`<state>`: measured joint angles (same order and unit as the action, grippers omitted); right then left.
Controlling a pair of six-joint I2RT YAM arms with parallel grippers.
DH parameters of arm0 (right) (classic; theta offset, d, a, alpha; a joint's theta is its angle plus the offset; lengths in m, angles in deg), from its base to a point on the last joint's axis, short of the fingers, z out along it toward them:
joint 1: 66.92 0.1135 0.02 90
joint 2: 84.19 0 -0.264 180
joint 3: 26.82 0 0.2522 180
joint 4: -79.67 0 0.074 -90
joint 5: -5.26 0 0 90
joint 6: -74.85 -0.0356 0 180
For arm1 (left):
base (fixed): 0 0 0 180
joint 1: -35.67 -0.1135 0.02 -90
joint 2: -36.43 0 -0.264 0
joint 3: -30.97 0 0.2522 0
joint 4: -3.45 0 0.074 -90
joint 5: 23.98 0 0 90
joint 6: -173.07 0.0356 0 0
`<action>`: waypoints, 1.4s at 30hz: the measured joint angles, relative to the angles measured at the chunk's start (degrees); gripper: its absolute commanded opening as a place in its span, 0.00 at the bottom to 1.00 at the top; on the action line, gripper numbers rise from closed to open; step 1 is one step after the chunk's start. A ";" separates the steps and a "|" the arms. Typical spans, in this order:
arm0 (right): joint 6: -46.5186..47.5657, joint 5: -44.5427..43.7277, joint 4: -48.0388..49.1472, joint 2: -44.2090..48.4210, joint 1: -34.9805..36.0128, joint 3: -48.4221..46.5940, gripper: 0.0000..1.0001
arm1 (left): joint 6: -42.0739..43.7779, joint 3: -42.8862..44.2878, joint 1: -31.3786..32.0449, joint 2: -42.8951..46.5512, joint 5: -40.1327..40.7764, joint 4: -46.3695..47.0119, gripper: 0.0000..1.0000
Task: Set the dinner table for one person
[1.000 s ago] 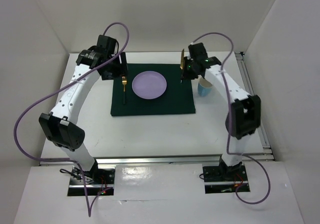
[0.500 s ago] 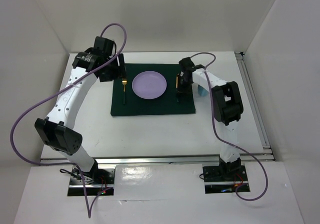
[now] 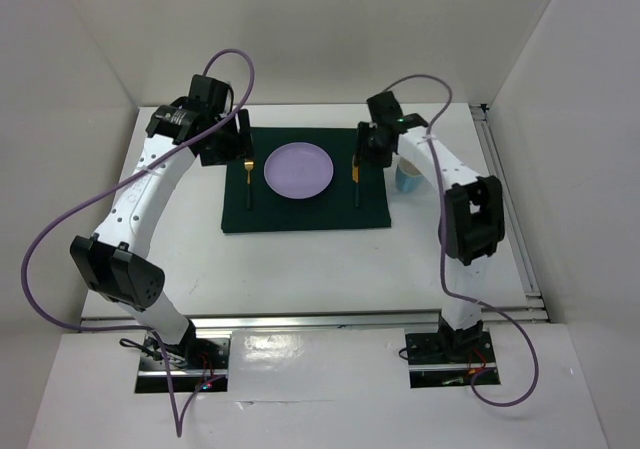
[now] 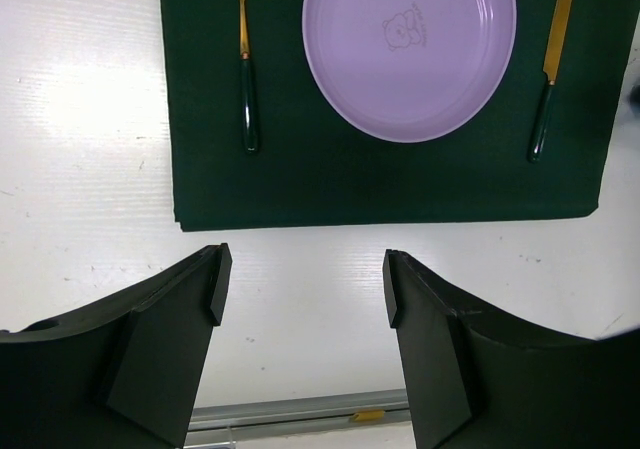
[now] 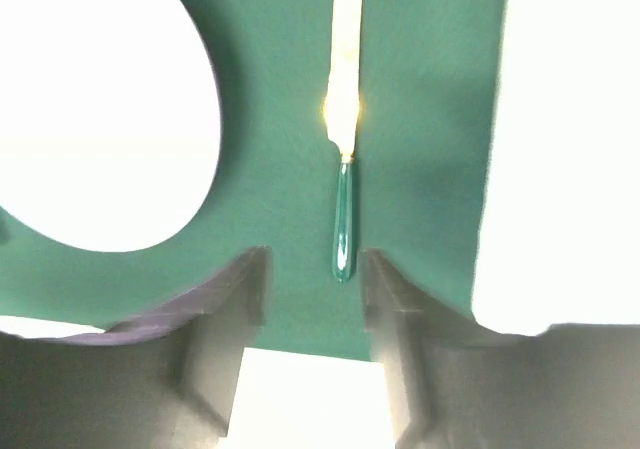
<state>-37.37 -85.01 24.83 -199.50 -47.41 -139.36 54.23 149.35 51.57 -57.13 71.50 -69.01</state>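
One white dinner table [image 3: 300, 259], dark green cloth [image 3: 300, 214], plain white walls [image 3: 330, 39]

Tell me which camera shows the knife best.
Left wrist: the knife lies sharp and nearly whole, gold blade and dark handle, on the cloth beside the plate. Right wrist is closer but its blade is washed out and cropped. Top external shows it tiny.

Lilac bear-printed plate [image 4: 410, 84] — dark green cloth [image 4: 380, 181]
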 measured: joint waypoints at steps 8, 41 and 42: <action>0.61 -2.82 -0.15 12.79 -12.85 -1.79 0.83 | 0.00 0.00 0.00 0.00 -0.28 0.44 0.79; 1.90 -6.38 -5.57 -8.41 -12.76 -26.88 0.00 | 0.09 -8.50 0.00 -1.40 -1.86 2.16 0.78; 1.75 -6.14 -5.66 -10.56 -12.11 -30.45 0.00 | 0.11 -8.98 0.00 -1.40 -1.86 2.16 0.78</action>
<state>-35.62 -91.15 19.17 -210.05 -59.52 -169.81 54.34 140.37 51.57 -58.53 69.64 -66.85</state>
